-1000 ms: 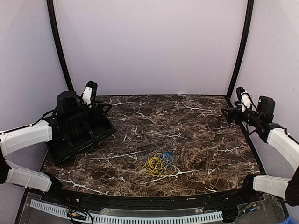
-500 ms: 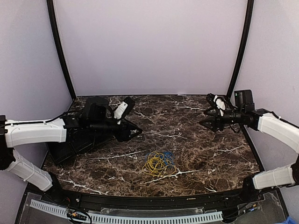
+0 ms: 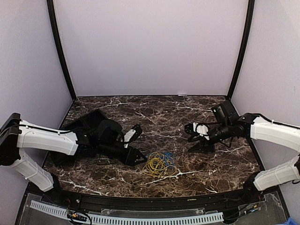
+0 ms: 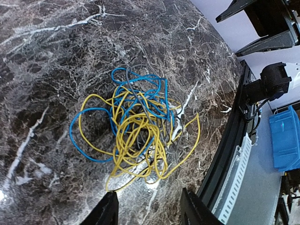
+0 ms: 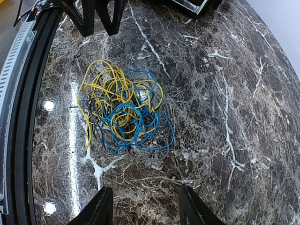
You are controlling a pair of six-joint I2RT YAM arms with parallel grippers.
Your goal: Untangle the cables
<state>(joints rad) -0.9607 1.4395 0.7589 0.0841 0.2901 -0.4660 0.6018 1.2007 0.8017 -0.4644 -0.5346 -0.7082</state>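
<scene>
The cables lie in one tangled pile of thin yellow, blue and grey loops on the marble table, near the front centre. My left gripper is low, just left of the pile, open and empty. In the left wrist view the pile lies ahead of the open left gripper. My right gripper is open and empty, to the right of and beyond the pile. In the right wrist view the pile lies ahead of the open right gripper, with a gap between them.
A black tray sits at the back left behind my left arm. A black rail and a white slotted duct run along the table's front edge. A blue bin stands beyond that edge.
Both arms have swung in from the table's sides toward the pile and come lower. The left gripper now reaches the pile's left edge. The cables have not moved.
</scene>
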